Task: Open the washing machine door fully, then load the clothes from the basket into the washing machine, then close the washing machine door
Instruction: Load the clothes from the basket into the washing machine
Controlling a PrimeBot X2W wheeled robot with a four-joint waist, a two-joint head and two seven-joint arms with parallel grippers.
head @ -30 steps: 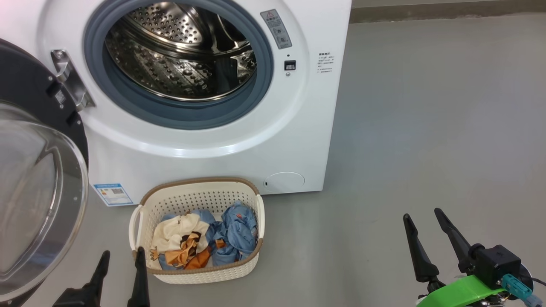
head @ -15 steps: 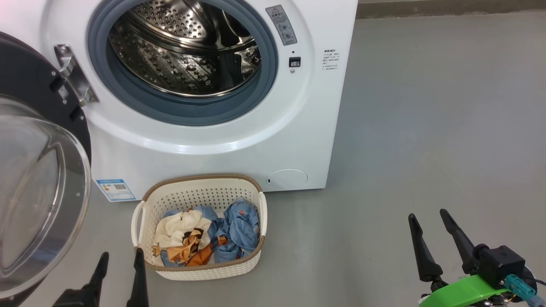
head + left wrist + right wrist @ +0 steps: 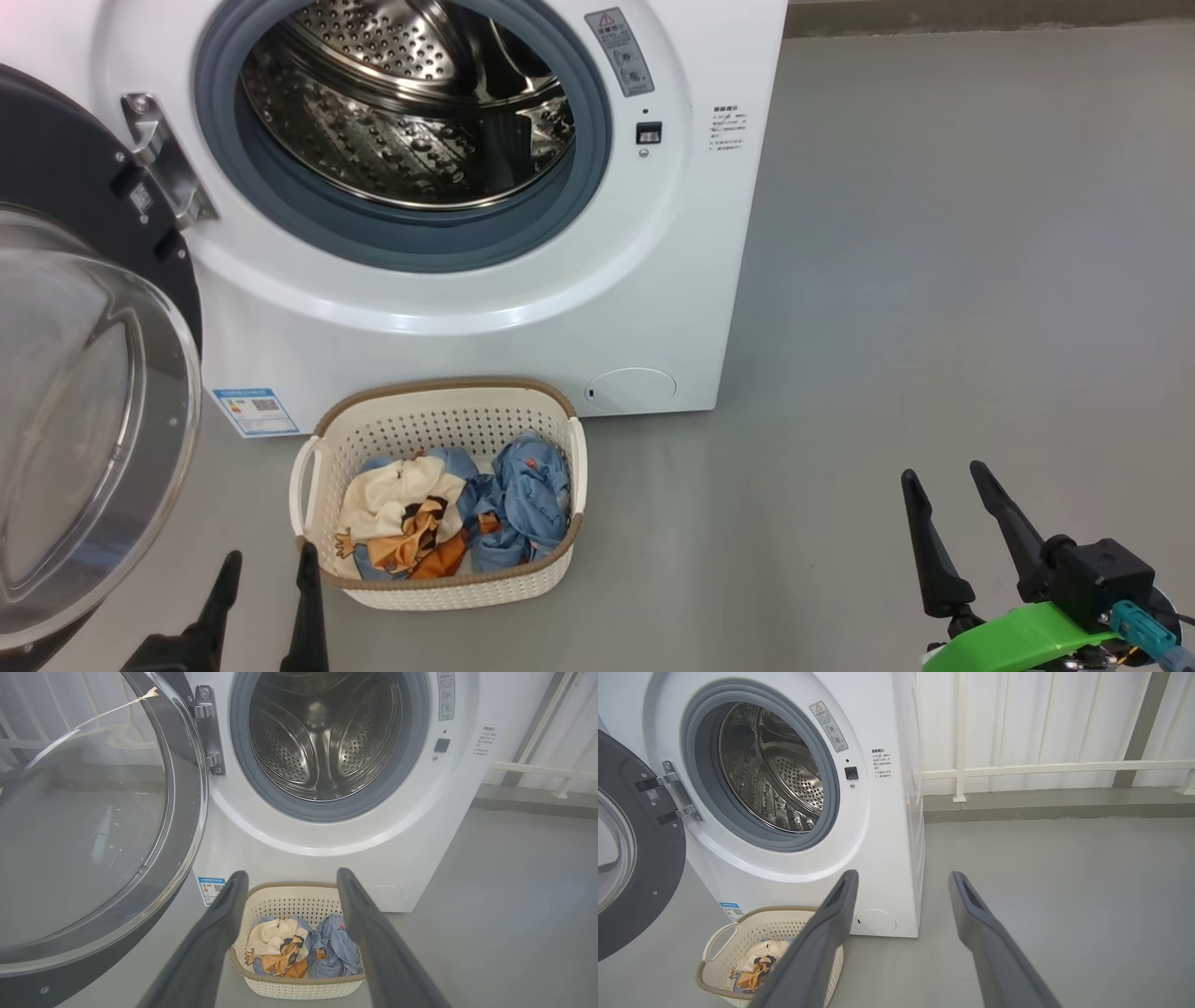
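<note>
The white washing machine stands ahead with its steel drum bare. Its door hangs swung out to the left, black rim and clear glass bowl facing me; the left wrist view has the door at left. On the floor before the machine sits the cream basket holding the clothes: a cream printed garment and a light blue one. My left gripper is open, just left of the basket. My right gripper is open, far right over bare floor.
Grey floor stretches to the right of the machine. A white railing and a low kerb run behind it. A blue label marks the machine's lower left corner.
The head camera has shifted slightly, so the machine and basket sit a little higher and further right in the picture. Both grippers stay open and hold nothing.
</note>
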